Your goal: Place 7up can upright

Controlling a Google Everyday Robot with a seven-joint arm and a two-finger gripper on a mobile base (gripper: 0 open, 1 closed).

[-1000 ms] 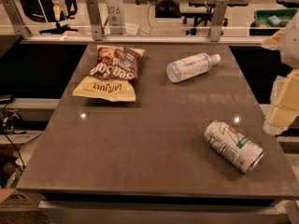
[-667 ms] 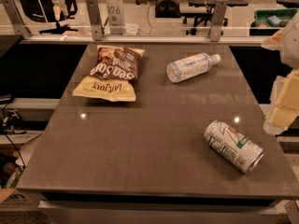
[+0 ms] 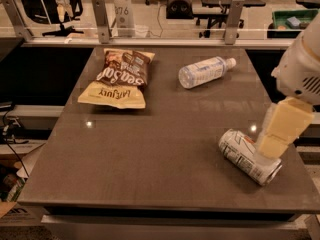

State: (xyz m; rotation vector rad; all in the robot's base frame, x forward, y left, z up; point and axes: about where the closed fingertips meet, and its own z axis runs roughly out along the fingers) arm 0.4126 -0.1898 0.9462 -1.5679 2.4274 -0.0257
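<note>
Camera view: the arm (image 3: 300,69) is cut off by the right frame edge. The claw (image 3: 272,143) sits in front of the middle of the 7up can (image 3: 242,154) and hides part of it. I cannot tell whether the claw is open, closed or gripping. The can lies on its side near the front right corner of the table (image 3: 150,159); its print is unreadable. The chip bag (image 3: 117,79) shows upside-down lettering that I cannot read reliably. The water bottle (image 3: 205,71) label is illegible.

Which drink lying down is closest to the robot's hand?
The silvery 7up can at the front right; the gripper hangs right over it. The clear water bottle lies farther back.
</note>
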